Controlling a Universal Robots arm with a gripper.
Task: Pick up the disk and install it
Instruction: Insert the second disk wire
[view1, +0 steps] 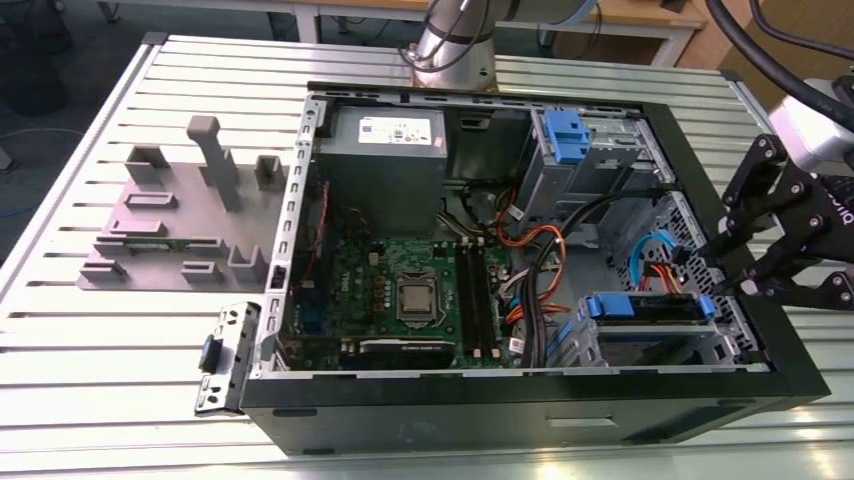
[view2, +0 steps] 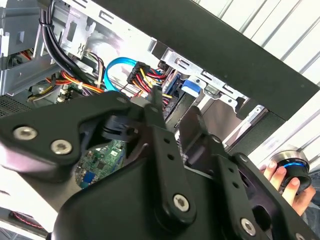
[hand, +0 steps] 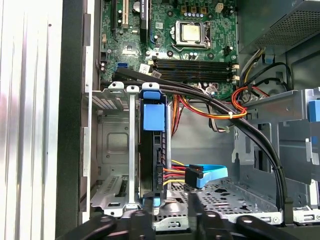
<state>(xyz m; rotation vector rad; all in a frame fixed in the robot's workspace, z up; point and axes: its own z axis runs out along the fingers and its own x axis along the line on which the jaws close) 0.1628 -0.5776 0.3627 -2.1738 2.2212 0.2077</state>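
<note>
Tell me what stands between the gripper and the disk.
Nothing visible does. In the first wrist view the disk sits on edge in a slot of the drive cage, and the open gripper is at its near end. The black connector with coloured wires lies beside the disk, not across it.

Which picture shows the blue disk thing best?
The first wrist view shows the disk best: you look straight at its blue caddy standing edge-on in the metal bay. In the exterior view the disk is a small blue bar inside the computer case. In the second wrist view the gripper hides most of it.
</note>
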